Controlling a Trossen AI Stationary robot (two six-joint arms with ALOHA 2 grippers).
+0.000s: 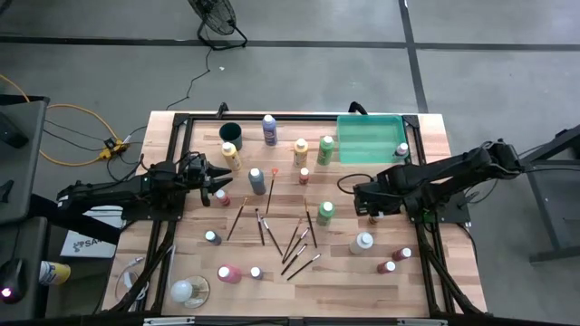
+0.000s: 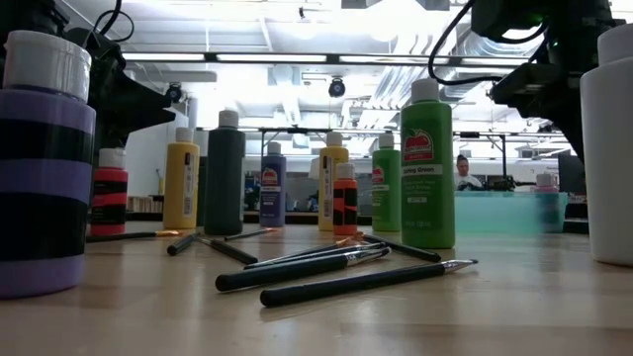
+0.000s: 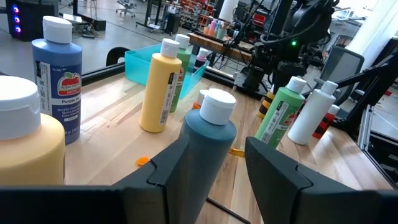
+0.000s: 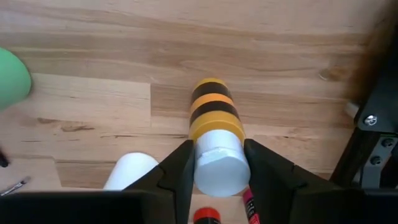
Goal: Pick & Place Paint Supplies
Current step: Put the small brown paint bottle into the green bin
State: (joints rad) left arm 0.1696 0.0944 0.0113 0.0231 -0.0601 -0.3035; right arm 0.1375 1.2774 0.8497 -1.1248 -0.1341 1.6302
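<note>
If reckoned by contents: in the translucent green tray (image 1: pixel 362 140), at the table's (image 1: pixel 426 272) far right end, one small white-capped bottle (image 1: pixel 401 149), tucked into the corner nearest the right arm. In the dark round cup (image 1: pixel 230 131), at the far left end, only shadow; cannot tell what lies inside. Over the boards on the right, between tray and near edge, the right pincer (image 4: pixel 217 149), pointed down and pinching the yellow-and-black bottle (image 4: pixel 211 109) by its white cap, one finger pressed to each side of it. Cannot tell whether lifted or standing on the wood. Just beside that grip, the white bottle (image 1: pixel 362 242) and, a little farther off, a green bottle (image 1: pixel 325 211). On the left, held level above the table, the left pincer (image 3: pixel 216 149), fingers partly spread and clasping nothing. Straight ahead of the gap, upright and just beyond the fingertips, the dark teal bottle (image 3: pixel 217 106); seen from above, stands apart from them. Across the middle, loose paintbrushes (image 1: pixel 290 240) lying crossed, with more bottles standing around them.
</note>
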